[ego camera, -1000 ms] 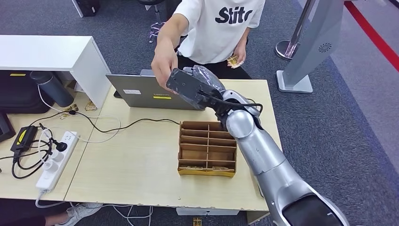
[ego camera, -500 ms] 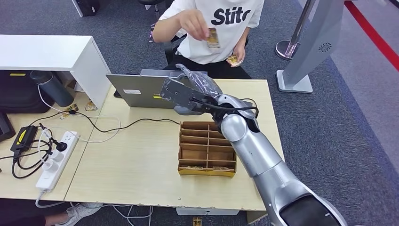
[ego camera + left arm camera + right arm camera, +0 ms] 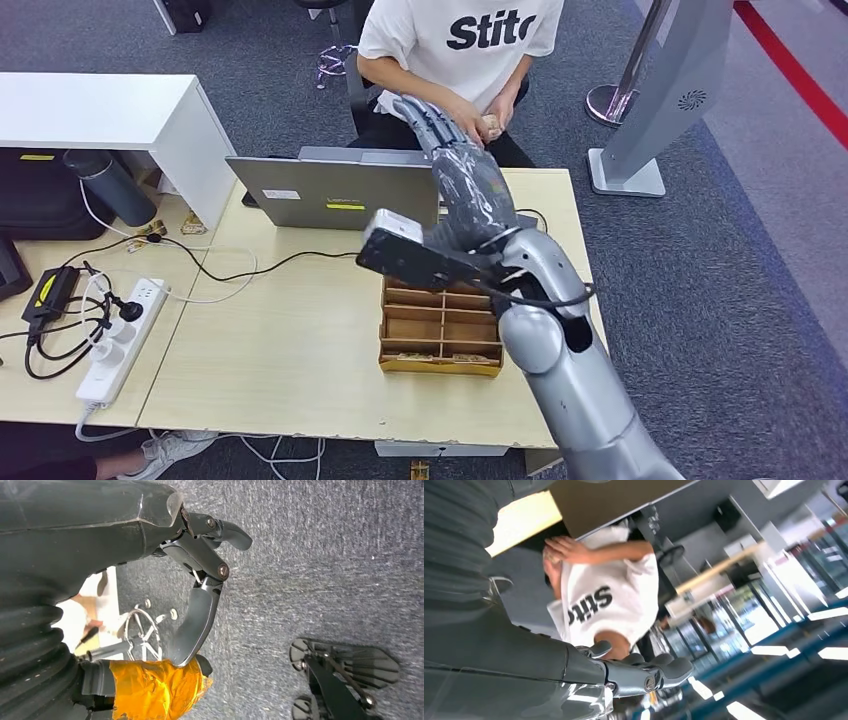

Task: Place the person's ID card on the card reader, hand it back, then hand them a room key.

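The right hand (image 3: 455, 150) rises in the upper middle of the head view, fingers (image 3: 425, 115) stretched out straight and apart toward the person (image 3: 470, 45), holding nothing. In the right wrist view the same hand (image 3: 644, 672) shows extended, empty fingers at the bottom of the frame, with the person's white shirt behind them.

The person sits at the top centre of the head view, both hands low near the far edge of the tabletop (image 3: 290, 350); one of them holds a small yellowish card (image 3: 490, 125), just right of the robot's fingertips. Whether it is the ID card or a key cannot be told.

A grey laptop (image 3: 330, 195) stands at the tabletop's far side, and a cardboard divider box (image 3: 435, 330) sits at centre right, partly behind the right arm. A power strip (image 3: 120, 335) lies at lower left.

The left hand (image 3: 197, 595) hangs over grey carpet in the left wrist view, fingers loosely apart, gripping nothing.
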You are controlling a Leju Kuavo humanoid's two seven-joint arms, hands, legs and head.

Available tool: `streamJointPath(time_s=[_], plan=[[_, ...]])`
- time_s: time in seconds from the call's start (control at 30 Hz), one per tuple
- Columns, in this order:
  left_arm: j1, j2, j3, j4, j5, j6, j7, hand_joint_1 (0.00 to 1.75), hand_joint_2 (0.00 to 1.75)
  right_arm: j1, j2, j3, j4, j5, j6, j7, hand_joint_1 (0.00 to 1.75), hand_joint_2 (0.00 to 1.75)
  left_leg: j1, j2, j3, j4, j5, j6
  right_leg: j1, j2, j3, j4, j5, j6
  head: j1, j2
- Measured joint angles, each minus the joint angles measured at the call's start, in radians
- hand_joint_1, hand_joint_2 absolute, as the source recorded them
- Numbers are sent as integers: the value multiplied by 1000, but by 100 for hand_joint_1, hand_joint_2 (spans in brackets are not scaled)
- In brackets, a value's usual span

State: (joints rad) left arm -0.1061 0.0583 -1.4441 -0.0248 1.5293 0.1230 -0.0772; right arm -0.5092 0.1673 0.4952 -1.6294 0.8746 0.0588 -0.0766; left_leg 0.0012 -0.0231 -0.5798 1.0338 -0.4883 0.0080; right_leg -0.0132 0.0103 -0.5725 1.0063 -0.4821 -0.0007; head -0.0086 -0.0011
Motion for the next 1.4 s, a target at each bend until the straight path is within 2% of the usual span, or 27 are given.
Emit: streamJointPath(time_s=[0.1, 0.2, 0.33, 0.57, 0.67, 1.07, 1.2, 1.4], plan=[[5, -12, 20, 0, 0, 17, -7, 0, 175, 149, -61, 2, -161, 16, -43, -63, 0, 175, 0, -1, 0, 0, -1, 1, 0, -1, 1, -1, -1, 2, 0, 0], [7, -18, 33, 0, 0, 24, -9, 0, 175, 247, -102, 2, -256, 20, -61, -89, 0, 175, -1, 0, 0, 0, -3, 2, 0, 0, 1, -1, -1, 2, 0, 0], [7, -23, 47, 0, 0, 27, -9, 0, 175, 311, -130, 1, -324, 24, -69, -103, 0, 175, 0, 0, 1, 0, -3, 2, 0, 0, 2, -1, -2, 2, 0, 0], [10, -33, 91, 0, 0, 54, -15, 0, 175, 546, -166, -31, -401, 20, -113, -161, 0, 175, 0, -1, 1, 0, -4, 2, 0, -1, 2, -1, -3, 1, 0, 0], [10, -34, 107, 0, 0, 57, -17, 0, 175, 605, -167, -59, -410, 12, -112, -163, 0, 175, 0, -1, 1, 0, -4, 2, 0, -1, 2, -1, -3, 1, 0, 0], [10, -36, 121, 0, 0, 61, -18, 0, 175, 649, -168, -98, -411, 51, -86, -145, 0, 175, 0, 0, 1, 0, -4, 2, 0, -1, 3, -1, -3, 1, 0, 0], [9, -34, 121, 0, 0, 54, -19, 0, 175, 644, -197, -37, -349, 135, -55, -122, 0, 175, 0, 0, 1, 0, -4, 2, 0, -1, 3, -1, -3, 1, 0, 0], [7, -29, 120, 0, 0, 51, -18, 0, 175, 614, -240, 50, -272, 191, -81, -99, 0, 175, 0, 0, 1, 0, -4, 2, 0, -1, 3, -1, -3, 1, 0, 0]])
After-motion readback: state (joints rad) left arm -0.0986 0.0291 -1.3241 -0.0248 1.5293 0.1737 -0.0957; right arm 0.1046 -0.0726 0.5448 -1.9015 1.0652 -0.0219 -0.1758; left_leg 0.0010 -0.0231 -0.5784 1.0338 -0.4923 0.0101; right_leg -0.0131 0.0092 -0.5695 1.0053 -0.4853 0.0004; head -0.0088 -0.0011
